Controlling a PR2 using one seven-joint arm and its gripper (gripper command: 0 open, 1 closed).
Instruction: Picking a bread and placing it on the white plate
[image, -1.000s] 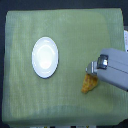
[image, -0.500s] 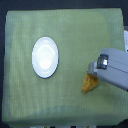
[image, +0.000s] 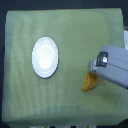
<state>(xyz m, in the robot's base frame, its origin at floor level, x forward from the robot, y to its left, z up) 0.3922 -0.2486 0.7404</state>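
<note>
Looking down on the bench (image: 20, 100), you see a green cloth covering it. White plate (image: 45, 57) lies on the exterior view's left, bare. Bread (image: 89, 81) lies on the cloth toward the exterior view's right, well apart from the plate. Pincer (image: 93, 70) sits at the bread's upper end; its grey housing hides the fingers, so you cannot tell its state.

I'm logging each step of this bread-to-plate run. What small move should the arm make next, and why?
Probably lift the bread slightly off the green cloth, if the grip is secure. The gripper sits right over the bread's upper end, though the picture is too blurry to show whether it is shut. The white plate lies bare, well toward the exterior view's left, so the bread must clear the cloth before travelling there.
</note>
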